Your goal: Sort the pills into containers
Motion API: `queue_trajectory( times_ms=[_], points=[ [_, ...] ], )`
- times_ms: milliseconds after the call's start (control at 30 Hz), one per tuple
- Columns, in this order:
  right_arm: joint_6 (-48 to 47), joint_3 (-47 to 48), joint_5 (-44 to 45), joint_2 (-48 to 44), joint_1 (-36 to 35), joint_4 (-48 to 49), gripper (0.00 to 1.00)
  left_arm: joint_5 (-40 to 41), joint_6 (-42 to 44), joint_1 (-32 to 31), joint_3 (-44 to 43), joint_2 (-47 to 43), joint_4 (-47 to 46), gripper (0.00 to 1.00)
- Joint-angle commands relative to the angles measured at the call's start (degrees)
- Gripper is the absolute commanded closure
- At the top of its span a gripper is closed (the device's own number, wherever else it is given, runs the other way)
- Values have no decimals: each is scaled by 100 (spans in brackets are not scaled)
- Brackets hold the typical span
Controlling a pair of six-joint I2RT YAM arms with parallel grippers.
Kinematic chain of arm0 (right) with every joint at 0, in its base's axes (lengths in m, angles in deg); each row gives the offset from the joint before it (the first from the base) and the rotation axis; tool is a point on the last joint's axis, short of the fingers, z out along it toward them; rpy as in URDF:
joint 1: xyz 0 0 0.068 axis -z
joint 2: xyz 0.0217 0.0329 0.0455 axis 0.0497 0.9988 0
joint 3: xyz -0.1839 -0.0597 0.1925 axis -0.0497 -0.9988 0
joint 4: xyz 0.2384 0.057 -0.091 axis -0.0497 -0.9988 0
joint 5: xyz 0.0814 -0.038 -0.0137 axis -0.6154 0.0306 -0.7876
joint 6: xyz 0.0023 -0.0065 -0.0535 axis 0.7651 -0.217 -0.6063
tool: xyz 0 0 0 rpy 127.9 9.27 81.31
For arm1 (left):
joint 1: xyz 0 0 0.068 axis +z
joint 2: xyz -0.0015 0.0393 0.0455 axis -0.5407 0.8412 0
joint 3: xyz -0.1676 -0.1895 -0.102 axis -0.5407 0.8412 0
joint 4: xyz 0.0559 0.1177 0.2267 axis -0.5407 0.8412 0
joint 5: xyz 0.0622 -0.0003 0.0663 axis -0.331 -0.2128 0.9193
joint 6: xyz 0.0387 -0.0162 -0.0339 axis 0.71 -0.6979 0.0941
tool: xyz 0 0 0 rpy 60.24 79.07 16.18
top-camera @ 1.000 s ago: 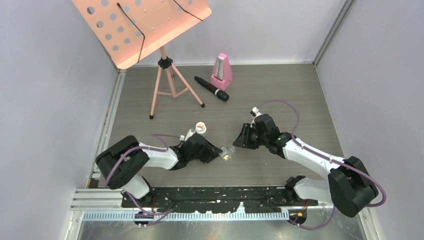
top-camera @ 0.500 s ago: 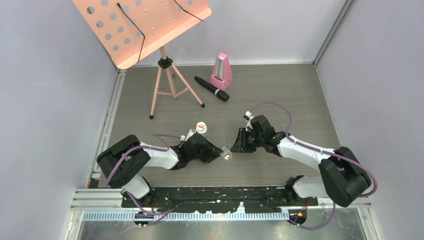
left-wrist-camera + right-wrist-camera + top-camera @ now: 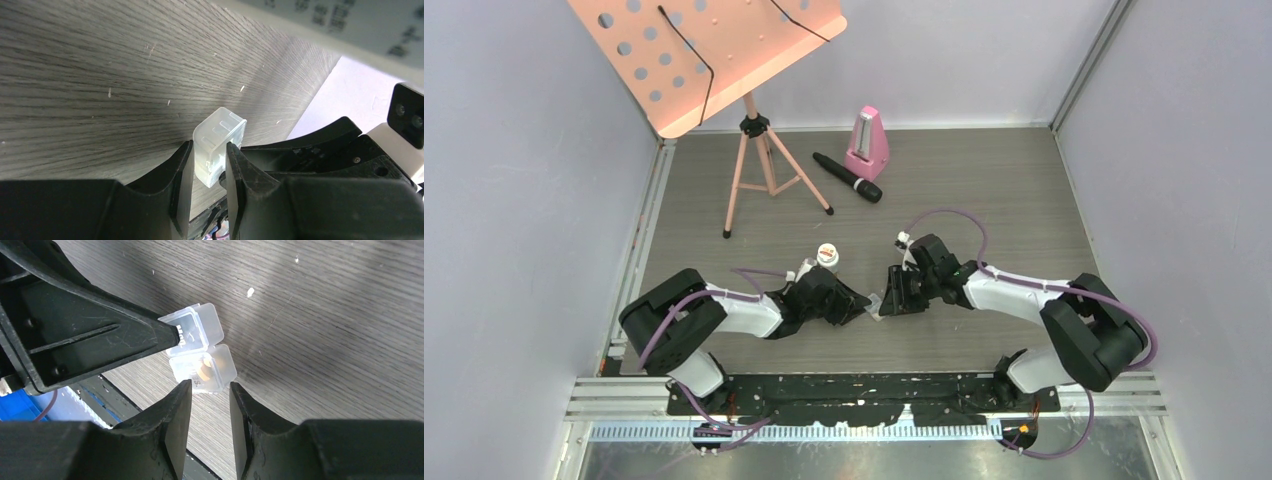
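The clear two-compartment pill box (image 3: pixel 220 129) is pinched between the fingers of my left gripper (image 3: pixel 208 145), just above the wood table. In the right wrist view the pill box (image 3: pixel 212 328) shows one orange-yellow pill (image 3: pixel 203 369) in its nearer compartment. My right gripper (image 3: pixel 208 388) is open, with its fingertips on either side of that compartment's near edge. In the top view the left gripper (image 3: pixel 860 300) and the right gripper (image 3: pixel 886 299) meet at the pill box (image 3: pixel 875 306), which is mostly hidden there.
A small white-capped bottle (image 3: pixel 825 254) stands just behind my left gripper. A pink music stand (image 3: pixel 749 150), a black microphone (image 3: pixel 847 177) and a pink metronome (image 3: pixel 868 145) are at the back. Grey walls close in both sides.
My right arm has swung left and brought its open gripper up to the pill box. The left gripper has stayed put, holding the box.
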Motion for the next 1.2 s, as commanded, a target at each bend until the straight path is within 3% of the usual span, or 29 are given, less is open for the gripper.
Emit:
queue_trajectory(
  times_ms=[0,367,767,1167],
  points=[
    [-203,329,394,161,-191,-209,59,78,89,-42,16,192,659,78],
    [102,424,1451,330,-455,-530,56,45,89,-42,14,208,697,78],
    [496,689,2891,867,-1156,-1457,64,-10,115,-42,-94,217,1107,79],
    [1133,618,3891,1214,-1422,-1777,64,-95,160,-50,-221,235,1499,81]
  ],
)
